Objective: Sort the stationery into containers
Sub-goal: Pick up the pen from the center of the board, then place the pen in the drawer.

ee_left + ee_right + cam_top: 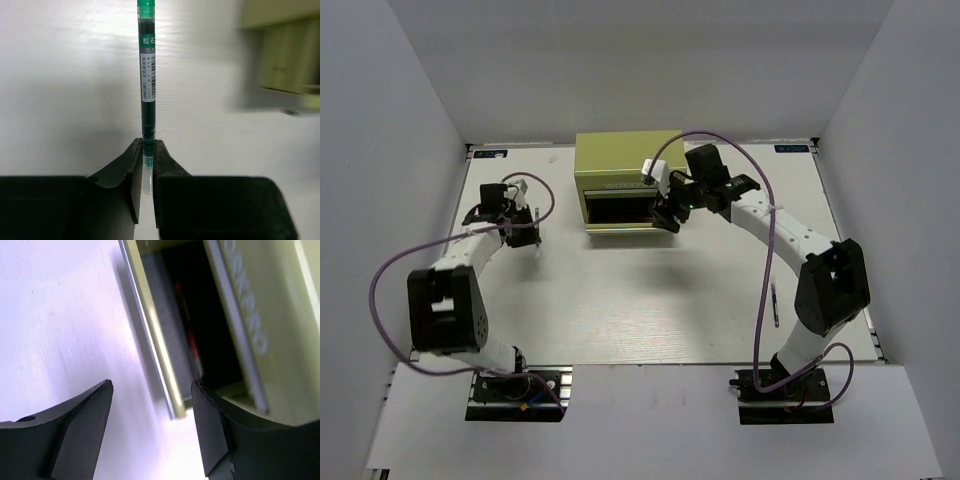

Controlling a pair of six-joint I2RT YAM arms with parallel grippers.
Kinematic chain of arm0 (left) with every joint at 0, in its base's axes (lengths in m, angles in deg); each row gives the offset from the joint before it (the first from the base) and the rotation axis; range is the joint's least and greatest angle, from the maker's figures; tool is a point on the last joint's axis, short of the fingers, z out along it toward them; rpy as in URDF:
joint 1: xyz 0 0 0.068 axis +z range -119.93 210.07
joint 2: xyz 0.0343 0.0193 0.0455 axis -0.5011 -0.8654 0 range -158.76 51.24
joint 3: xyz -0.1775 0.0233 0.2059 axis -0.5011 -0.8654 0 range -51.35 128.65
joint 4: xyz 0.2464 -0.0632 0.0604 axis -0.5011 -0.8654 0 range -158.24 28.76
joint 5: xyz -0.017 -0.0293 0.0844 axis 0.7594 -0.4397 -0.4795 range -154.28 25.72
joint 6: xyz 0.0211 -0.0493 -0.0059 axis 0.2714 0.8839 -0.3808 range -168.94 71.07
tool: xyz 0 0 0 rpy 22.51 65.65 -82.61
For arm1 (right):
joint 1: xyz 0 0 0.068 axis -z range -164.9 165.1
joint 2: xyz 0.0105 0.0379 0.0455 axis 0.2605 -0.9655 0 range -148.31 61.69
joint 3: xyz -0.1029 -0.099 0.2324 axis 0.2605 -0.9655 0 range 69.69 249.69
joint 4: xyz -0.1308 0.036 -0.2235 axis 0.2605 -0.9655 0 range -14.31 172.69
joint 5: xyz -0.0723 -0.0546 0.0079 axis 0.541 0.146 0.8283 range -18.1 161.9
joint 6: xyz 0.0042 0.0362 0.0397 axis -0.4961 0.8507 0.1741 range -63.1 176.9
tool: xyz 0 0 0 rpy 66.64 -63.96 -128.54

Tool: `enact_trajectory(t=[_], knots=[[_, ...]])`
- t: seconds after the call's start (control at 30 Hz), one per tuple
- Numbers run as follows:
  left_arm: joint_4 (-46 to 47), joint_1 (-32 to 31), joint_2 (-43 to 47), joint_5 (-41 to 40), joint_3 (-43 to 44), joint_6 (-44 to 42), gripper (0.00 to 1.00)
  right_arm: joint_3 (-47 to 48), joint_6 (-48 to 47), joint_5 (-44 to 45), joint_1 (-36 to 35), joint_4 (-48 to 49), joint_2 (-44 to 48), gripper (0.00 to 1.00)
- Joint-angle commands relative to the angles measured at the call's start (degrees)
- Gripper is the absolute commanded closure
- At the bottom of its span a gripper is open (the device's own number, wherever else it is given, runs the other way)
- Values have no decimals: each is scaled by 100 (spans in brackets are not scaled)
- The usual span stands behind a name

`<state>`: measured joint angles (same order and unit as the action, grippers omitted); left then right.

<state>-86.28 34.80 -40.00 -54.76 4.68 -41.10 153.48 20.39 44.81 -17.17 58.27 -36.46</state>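
white table [620, 310], olive chest [625, 155], grey walls [650, 60]

- The tool chest [625, 160] is olive yellow-green, with faint paler lettering on its front.
- Its drawer [156, 340] has a pale yellow-green rim and a dark inside, where a red streak [192, 347] shows.
- The green pen [147, 75] has a bright green top, a dark green barrel and a white label with black print.
- The left gripper [147, 146] and right gripper [152, 385] are both black.
- The table [620, 300] is white. At 4 o'clock on it lies a dark thin pen [775, 303].
- The cable [759, 320] is purple.
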Motion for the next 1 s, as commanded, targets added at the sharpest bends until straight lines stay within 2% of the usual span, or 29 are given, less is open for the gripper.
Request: enact_trajectory(t=[0.0,0.03,0.07,0.1,0.2,0.23,0.3,0.5,0.63,0.67,0.83,0.97], knots=[[693,-121,1098,1656,-136,-642,100,-380,574,29,239,254,426,30],[693,-174,1248,1815,-136,-747,100,-555,592,-15,361,263,463,32],[815,-174,1249,2330,-136,-844,100,-600,654,-111,414,254,585,35],[938,-253,1354,2527,-223,-906,100,-653,645,-217,458,228,621,48],[1569,-402,1758,3037,-364,-907,100,-715,593,-401,678,53,726,76],[1694,-455,1872,3221,-365,-976,100,-741,567,-393,722,34,753,90],[1774,-508,2092,3380,-242,-1255,100,-899,540,-411,827,43,894,100],[1580,-877,2015,4119,145,-1996,100,-1339,505,-350,1109,113,1122,100],[1442,-1184,1593,4005,592,-2285,100,-1497,566,-306,1249,157,1175,100],[1371,-1316,1340,4005,828,-2574,100,-1514,575,-297,1302,175,1193,100],[651,-1808,547,3347,1742,-3375,100,-1594,531,-147,1408,166,1210,96],[509,-2239,256,2688,1946,-3964,100,-1620,514,-68,1522,79,1245,93]])
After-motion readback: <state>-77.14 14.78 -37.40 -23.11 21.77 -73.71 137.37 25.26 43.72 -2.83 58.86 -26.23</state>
